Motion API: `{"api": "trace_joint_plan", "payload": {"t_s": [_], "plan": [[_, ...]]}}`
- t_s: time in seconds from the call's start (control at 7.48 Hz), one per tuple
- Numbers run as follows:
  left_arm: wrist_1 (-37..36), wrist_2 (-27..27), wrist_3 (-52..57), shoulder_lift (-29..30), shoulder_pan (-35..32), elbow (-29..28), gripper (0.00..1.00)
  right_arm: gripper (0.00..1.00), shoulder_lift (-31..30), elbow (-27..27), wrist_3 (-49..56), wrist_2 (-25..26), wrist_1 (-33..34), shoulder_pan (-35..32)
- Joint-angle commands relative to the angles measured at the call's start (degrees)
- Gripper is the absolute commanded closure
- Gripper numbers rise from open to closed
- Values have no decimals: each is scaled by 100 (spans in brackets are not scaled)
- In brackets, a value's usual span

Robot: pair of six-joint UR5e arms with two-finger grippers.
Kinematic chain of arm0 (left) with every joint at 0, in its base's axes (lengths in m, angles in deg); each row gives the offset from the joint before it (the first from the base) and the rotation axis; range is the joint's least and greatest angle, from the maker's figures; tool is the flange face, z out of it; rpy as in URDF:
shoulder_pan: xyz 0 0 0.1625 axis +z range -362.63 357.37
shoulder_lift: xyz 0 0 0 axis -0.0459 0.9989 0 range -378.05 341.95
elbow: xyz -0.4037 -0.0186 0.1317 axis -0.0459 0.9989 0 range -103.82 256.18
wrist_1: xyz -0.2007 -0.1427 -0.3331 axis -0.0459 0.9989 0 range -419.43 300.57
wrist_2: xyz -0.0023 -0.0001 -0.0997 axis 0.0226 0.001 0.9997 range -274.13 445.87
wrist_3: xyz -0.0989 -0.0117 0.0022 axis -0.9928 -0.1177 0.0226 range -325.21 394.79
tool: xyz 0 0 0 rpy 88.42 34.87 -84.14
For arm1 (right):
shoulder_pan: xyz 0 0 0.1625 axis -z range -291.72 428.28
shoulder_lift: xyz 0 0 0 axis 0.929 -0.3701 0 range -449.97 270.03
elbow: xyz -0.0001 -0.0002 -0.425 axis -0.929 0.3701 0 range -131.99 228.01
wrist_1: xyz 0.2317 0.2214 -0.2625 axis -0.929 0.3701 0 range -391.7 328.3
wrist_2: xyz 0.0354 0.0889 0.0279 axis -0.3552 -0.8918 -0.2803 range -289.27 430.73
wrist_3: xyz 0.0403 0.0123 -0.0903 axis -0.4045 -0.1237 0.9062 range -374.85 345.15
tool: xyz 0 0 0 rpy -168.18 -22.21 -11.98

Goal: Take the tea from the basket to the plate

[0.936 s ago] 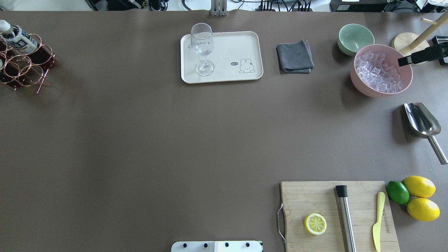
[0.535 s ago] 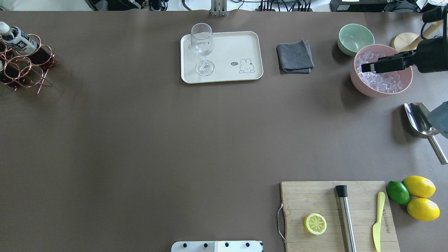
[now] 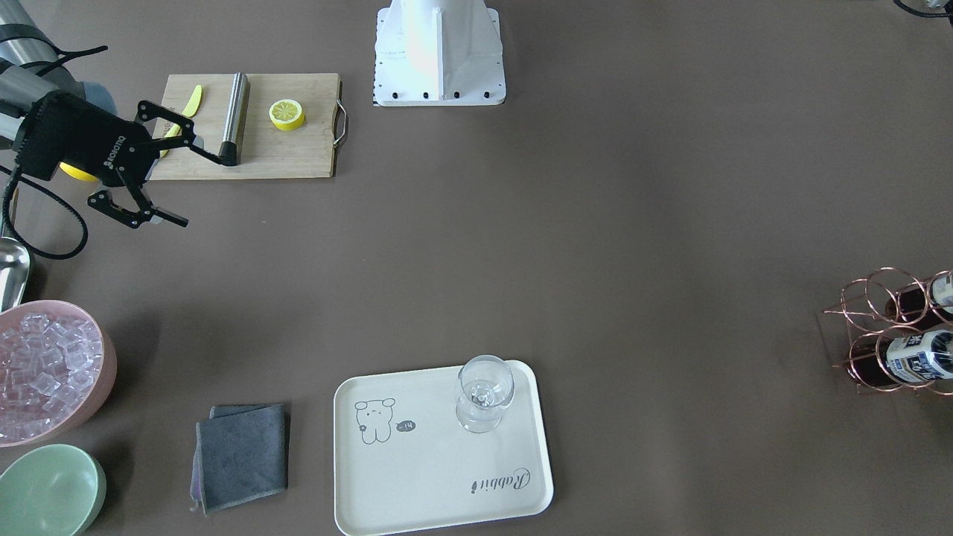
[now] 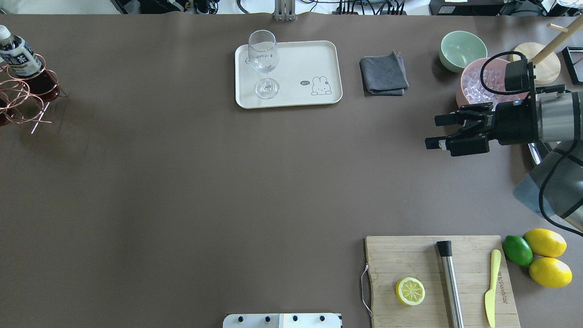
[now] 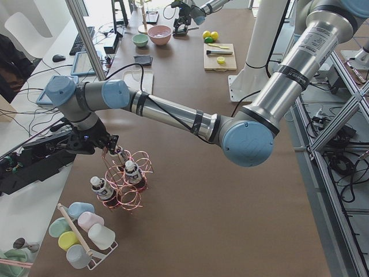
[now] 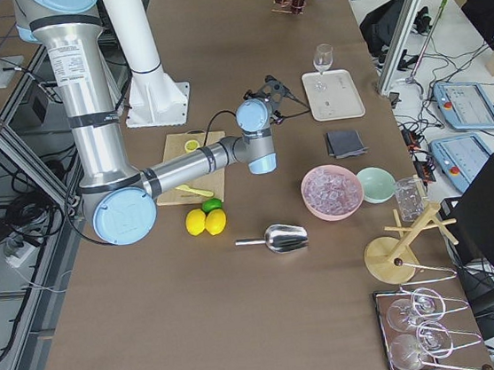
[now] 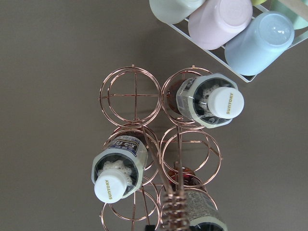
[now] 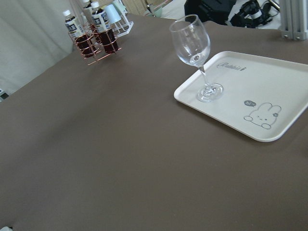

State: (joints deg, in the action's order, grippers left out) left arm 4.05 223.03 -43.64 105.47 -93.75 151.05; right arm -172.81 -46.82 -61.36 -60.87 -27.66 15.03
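Note:
The copper wire basket (image 4: 23, 98) stands at the table's far left edge, also in the front view (image 3: 886, 327) and from above in the left wrist view (image 7: 159, 159). It holds three tea bottles (image 7: 209, 98) with white caps; one shows in the overhead view (image 4: 16, 52). My left gripper (image 5: 109, 147) is shut on the basket's coiled handle (image 7: 171, 211). The cream plate (image 4: 300, 59) lies at the far middle with a wine glass (image 4: 264, 64) on it. My right gripper (image 4: 432, 132) is open and empty, right of the plate.
A grey cloth (image 4: 383, 74), a green bowl (image 4: 462, 50) and a pink bowl of ice (image 4: 473, 84) lie at the far right. A cutting board (image 4: 410, 259) with a lemon half, a muddler and a knife is near right. A cup rack (image 7: 216, 19) stands beside the basket.
My right arm has come in from the right edge past the ice bowl and now hangs over the table, gripper pointing left. The basket has shifted left and turned a little.

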Motion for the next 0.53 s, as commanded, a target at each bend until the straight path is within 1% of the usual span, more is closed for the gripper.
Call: {"api": "trace_joint_plan", "payload": {"t_s": [0.0, 0.13, 0.27, 0.4], "plan": [[-1296, 230, -243, -528, -28, 1829, 100, 0, -4, 79, 1437, 274, -501, 254], [-1842, 397, -478, -896, 58, 2943, 100, 0, 5, 96, 1782, 623, -501, 272], [-1874, 416, -1168, -1143, 390, 3755, 100, 0, 5, 105, 2142, 992, -510, 376], [-1883, 408, -1810, -1146, 863, 4241, 100, 0, 13, 105, 2537, 1318, -510, 525]]}}
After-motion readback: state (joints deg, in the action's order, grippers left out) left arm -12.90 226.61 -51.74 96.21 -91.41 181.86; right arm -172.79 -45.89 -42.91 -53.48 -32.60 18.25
